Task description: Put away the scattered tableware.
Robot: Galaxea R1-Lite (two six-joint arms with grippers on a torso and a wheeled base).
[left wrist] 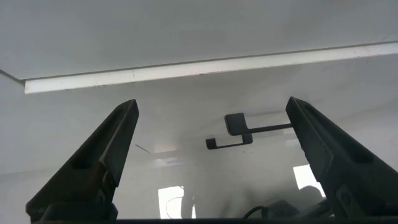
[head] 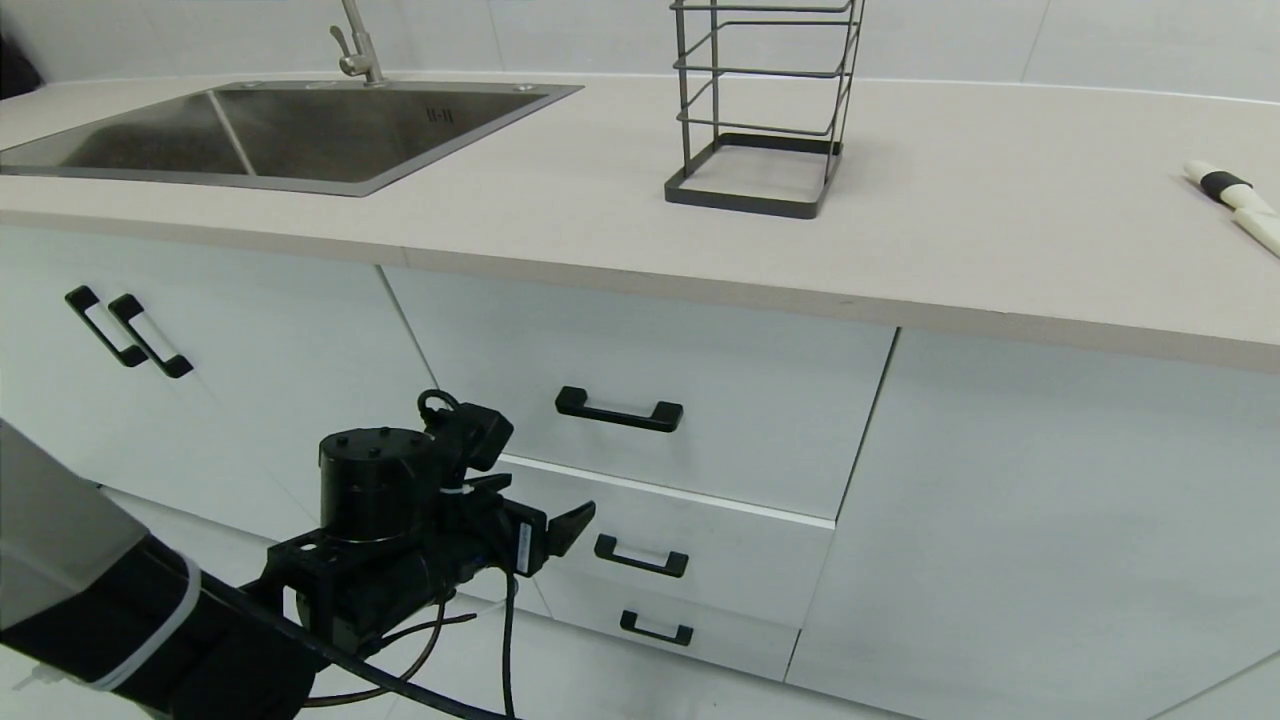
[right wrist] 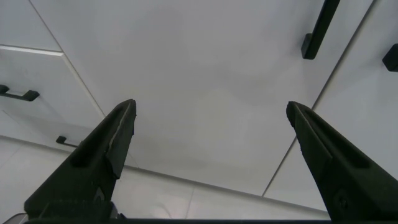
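Presently, wire rack point(head: 740, 203) on counter point(head: 1000, 220), utensil point(head: 1236, 197) apart, left hand point(left wrist: 211, 106) and right hand point(right wrist: 210, 104) splayed

Lots of room on the countertop point(head: 1000, 180) between the wire rack point(head: 765, 110) far centre and the white utensil point(head: 1235, 200) at the right edge. Sink point(head: 280, 130) and faucet point(head: 357, 45) take the far left. Down low, drawer handles point(head: 619, 410) stick out near the left gripper point(head: 565, 528).

A cream-white utensil point(head: 1224, 185) with a black band lies flat on the table point(head: 1000, 230), well out at three o'clock from the upright black wire rack point(head: 740, 203)
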